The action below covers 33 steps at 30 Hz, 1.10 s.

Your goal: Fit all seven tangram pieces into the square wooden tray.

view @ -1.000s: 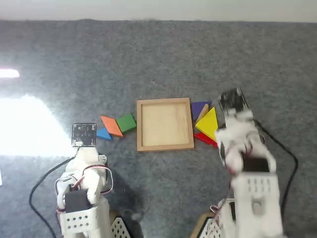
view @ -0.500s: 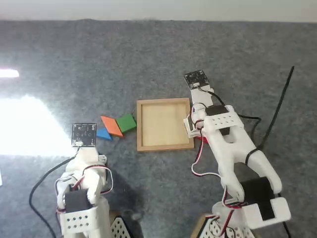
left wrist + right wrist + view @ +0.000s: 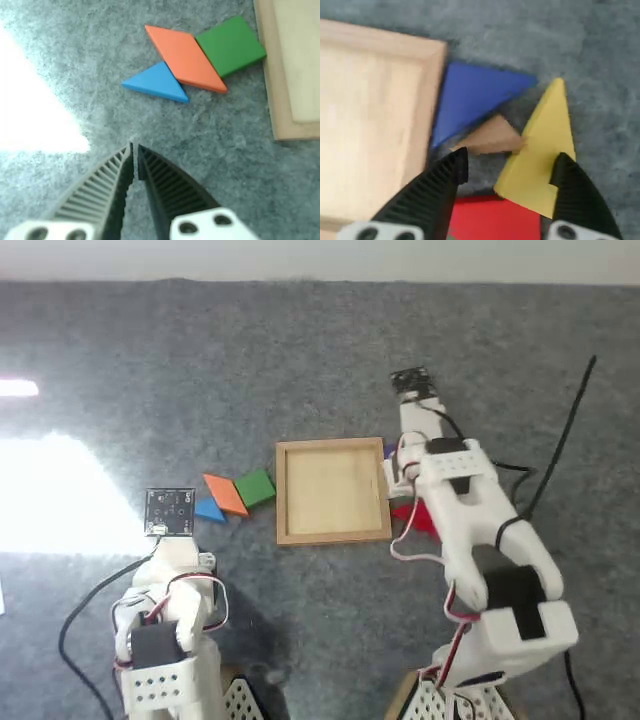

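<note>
Jaws of right gripper [image 3: 510,162] spread wide over pieces just beside tray [image 3: 432,90]. Yellow triangle [image 3: 540,150] has its broad end betw. them, w/ red piece [image 3: 495,220] under it. Tan triangle [image 3: 490,137] and dark blue triangle [image 3: 470,95] lie just past tips, blue one against tray rim. Left gripper [image 3: 134,150] jaws closed on nothing, over bare carpet [image 3: 225,150] off tray's opp. side. Orange parallelogram [image 3: 185,57], green square [image 3: 230,45], light blue triangle [image 3: 157,82] cluster there, green at rim. Open carpet around both clusters.
</note>
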{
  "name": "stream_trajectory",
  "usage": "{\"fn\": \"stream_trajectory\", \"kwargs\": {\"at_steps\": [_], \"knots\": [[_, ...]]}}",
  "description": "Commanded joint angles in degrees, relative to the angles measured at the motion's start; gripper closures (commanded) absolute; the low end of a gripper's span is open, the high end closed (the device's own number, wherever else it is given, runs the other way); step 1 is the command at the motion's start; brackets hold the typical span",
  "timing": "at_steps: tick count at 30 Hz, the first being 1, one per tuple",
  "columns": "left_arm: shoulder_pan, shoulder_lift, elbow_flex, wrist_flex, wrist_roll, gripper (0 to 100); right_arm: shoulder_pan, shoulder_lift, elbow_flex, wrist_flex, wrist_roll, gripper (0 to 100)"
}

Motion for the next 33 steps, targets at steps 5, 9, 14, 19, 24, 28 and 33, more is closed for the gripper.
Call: {"fn": "stream_trajectory", "kwargs": {"at_steps": [5, 9, 14, 19, 24, 28, 33], "knots": [[-0.35, -1.05, -0.75, 0.18, 0.09, 99, 1.71, 0.92, -3.43, 2.77, 0.44, 68.0], [-0.35, -1.05, -0.75, 0.18, 0.09, 99, 5.67, -0.04, -3.52, 3.21, 1.85, 68.0], [-0.35, -1.05, -0.75, 0.18, 0.09, 99, 9.27, 2.24, -3.69, 4.70, 4.04, 68.1], [-0.35, -1.05, -0.75, 0.18, 0.09, 99, 9.10, 3.30, -4.92, 5.58, 4.40, 70.0], [-0.35, -1.05, -0.75, 0.18, 0.09, 99, 9.10, 3.47, -5.36, 6.37, 4.57, 84.8], [-0.35, -1.05, -0.75, 0.18, 0.09, 99, 7.60, 3.47, -5.36, 6.37, 5.10, 88.8], [-0.35, -1.05, -0.75, 0.18, 0.09, 99, 2.42, 3.47, -5.19, 9.10, 9.85, 93.1]]}}
